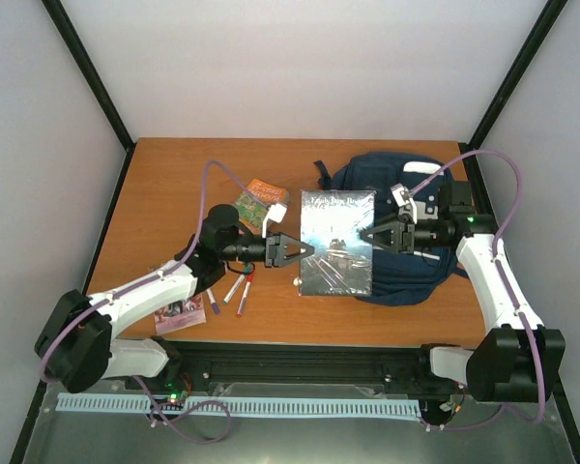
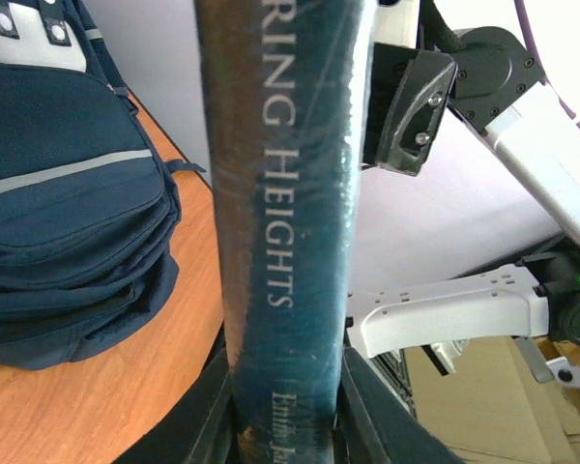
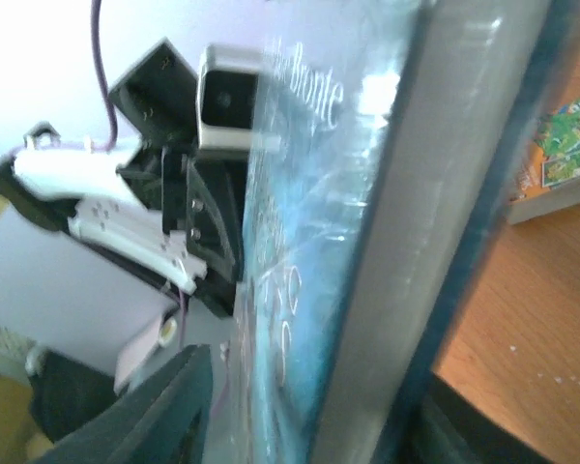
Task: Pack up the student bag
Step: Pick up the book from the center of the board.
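White walls [image 1: 300, 68] and black frame posts [image 1: 92, 72] close in an orange-brown wooden table [image 1: 164, 184]. The student bag [image 1: 411, 280] lies flat toward the table's 2 o'clock corner, navy blue, with a pale stripe across one pocket in the left wrist view [image 2: 68, 242].

Just in front of it, partly covering its 9 o'clock side, a Wuthering Heights book [image 1: 336, 256] hangs cover-up between the two arms. The left gripper [image 1: 307, 249] comes in from 9 o'clock and is clamped on the spine. Its own camera shows the lettered spine [image 2: 285, 242] wedged between the two dark fingers at the bottom of the view [image 2: 285, 435].

The right gripper [image 1: 369, 233] reaches from 3 o'clock and is opening around the opposite edge. In its wrist view the grey page block [image 3: 416, 242] runs down between its fingers [image 3: 329, 425], which stand open wider than the book.

At 11 o'clock from the big book a small book with a green-and-orange cover [image 1: 261, 201] lies flat on the wood; it also shows at the edge of the right wrist view [image 3: 561, 145]. Toward 8 o'clock a few markers [image 1: 234, 288] lie loose beside the left arm — and nearer the table's front edge is a small pinkish card [image 1: 179, 311], too small to read.
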Controlling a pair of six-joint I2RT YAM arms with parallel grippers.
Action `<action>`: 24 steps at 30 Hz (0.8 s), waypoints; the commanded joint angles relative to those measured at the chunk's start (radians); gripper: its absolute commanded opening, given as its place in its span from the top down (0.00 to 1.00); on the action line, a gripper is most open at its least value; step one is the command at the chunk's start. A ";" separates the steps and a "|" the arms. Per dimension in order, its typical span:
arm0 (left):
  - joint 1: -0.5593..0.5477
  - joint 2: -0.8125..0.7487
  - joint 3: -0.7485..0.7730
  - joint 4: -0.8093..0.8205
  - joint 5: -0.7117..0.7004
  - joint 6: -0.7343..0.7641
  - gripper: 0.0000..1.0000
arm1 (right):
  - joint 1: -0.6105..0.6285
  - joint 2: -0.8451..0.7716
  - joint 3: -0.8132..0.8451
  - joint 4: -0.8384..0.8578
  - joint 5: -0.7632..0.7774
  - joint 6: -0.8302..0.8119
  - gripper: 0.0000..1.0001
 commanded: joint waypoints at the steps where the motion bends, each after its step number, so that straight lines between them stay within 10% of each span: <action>1: -0.014 0.003 0.057 0.172 -0.016 -0.091 0.99 | 0.006 -0.028 -0.020 0.064 -0.046 0.005 0.45; 24: -0.014 -0.025 0.155 0.099 -0.088 -0.061 0.99 | -0.094 0.024 -0.078 0.041 -0.090 0.019 0.20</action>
